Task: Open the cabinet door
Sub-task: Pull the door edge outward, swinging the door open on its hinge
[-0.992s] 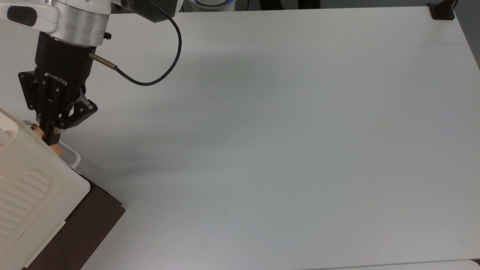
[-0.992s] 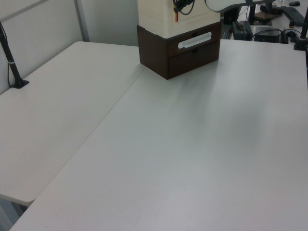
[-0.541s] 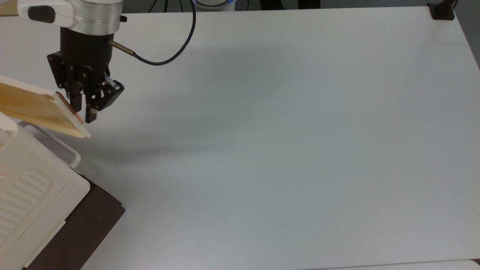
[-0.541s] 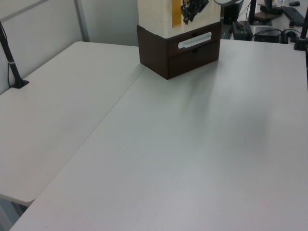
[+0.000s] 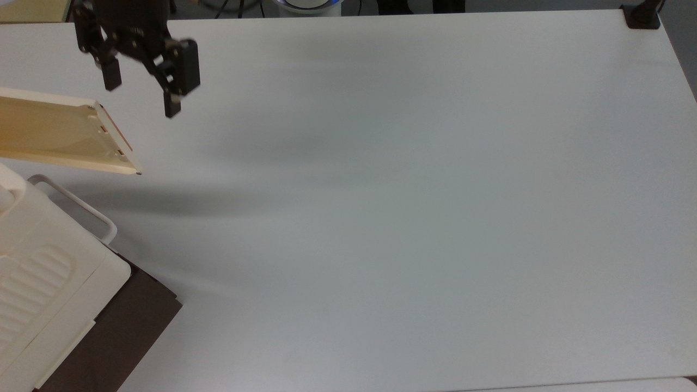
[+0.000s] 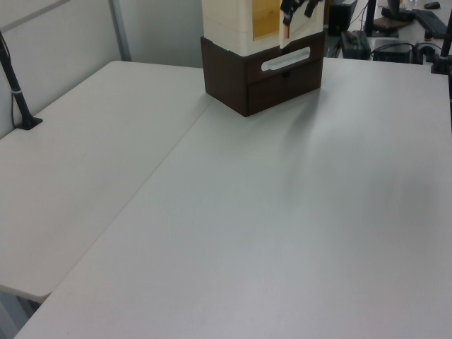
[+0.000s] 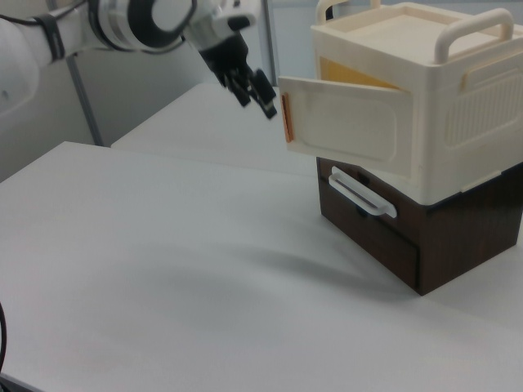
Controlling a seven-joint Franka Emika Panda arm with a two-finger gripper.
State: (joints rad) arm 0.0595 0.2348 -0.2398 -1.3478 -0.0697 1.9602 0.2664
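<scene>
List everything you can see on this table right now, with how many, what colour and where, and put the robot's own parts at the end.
cabinet: one, cream-white, stacked on the brown drawer unit at the right view's right.
cabinet door: one, beige-yellow, swung open from the cabinet's front.
drawer unit: one, dark brown, under the cabinet.
drawer handle: one, white loop bar, on the drawer unit's front.
table: white, bare across the middle.
clamp: one, black, at the top view's upper right corner.
arm: one, white, at the right view's upper left.
gripper: one, black, open, apart from the door's free edge.
</scene>
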